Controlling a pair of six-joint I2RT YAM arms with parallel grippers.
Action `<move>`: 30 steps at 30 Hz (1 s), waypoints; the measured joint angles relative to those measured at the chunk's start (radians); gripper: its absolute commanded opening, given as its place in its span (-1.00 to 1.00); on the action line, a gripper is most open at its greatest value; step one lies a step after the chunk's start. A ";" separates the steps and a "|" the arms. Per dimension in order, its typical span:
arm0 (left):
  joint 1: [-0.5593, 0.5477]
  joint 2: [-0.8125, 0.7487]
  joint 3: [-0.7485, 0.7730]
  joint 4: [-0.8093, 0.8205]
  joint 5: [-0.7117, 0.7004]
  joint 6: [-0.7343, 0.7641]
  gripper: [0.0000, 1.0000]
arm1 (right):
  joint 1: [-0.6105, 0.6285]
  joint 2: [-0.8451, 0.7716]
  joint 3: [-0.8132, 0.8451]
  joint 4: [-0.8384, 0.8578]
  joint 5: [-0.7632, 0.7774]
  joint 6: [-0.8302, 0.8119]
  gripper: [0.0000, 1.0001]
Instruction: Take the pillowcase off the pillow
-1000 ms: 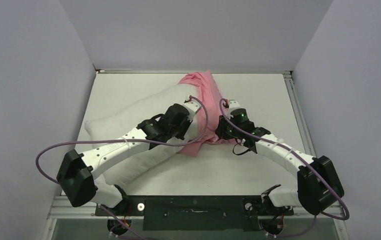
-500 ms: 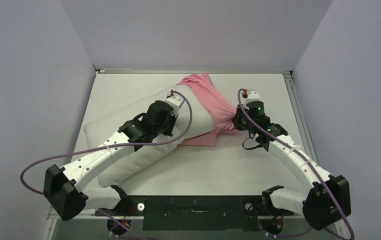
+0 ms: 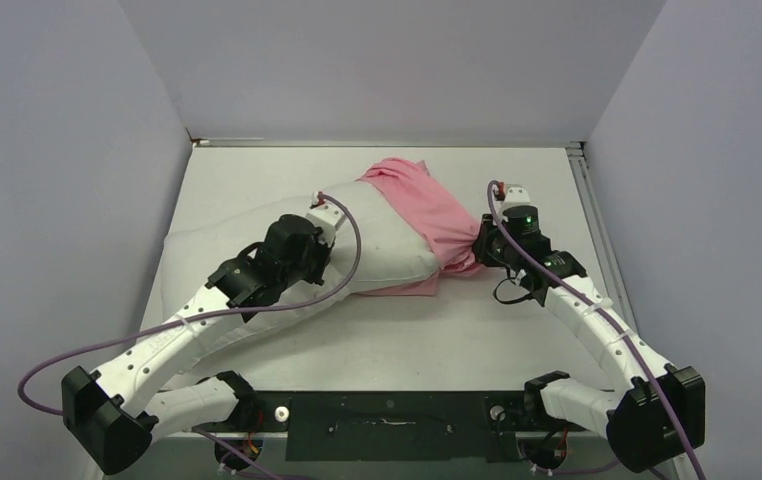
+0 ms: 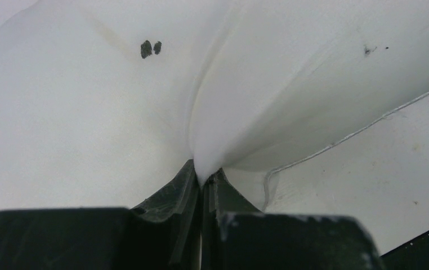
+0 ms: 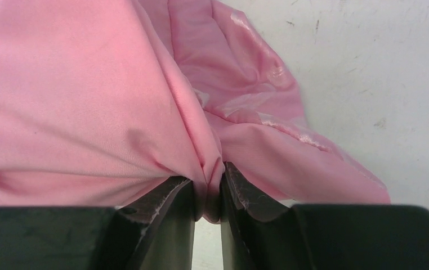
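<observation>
Pillowcase: bunched fold clamped between right gripper fingers, rest draped beyond them. Pillow: fold pinched in left gripper. Handling: draw both apart steadily, low.

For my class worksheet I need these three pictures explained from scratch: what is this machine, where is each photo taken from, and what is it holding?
The machine is two white robot arms, left arm and right arm, bolted at the near edge of a white table. Each ends in a two-finger gripper. The wide picture comes from a fixed camera above and behind the arms; the two close-ups come from cameras on the wrists, each showing its own gripper at the bottom. On the table lies a large plump white pillow, its right end inside a plain pink cloth pillowcase. The left gripper is shut on a pinch of the pillow's white fabric; the right gripper is shut on a fold of the pillowcase.
</observation>
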 measured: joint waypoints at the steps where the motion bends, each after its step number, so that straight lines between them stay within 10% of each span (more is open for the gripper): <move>1: 0.000 -0.016 -0.012 0.001 0.006 0.007 -1.00 | -0.001 0.000 0.000 -0.008 -0.004 0.000 -0.58; 7: 0.003 -0.109 -0.079 0.001 0.031 0.049 -1.00 | -0.004 -0.002 0.000 -0.043 0.024 -0.002 -0.36; 18: 0.008 -0.215 -0.163 0.002 0.078 0.121 -1.00 | -0.009 0.003 0.101 -0.063 -0.028 -0.042 0.89; 30: 0.013 -0.238 -0.188 0.014 0.122 0.144 -1.00 | 0.125 0.318 0.351 0.105 -0.157 -0.057 0.79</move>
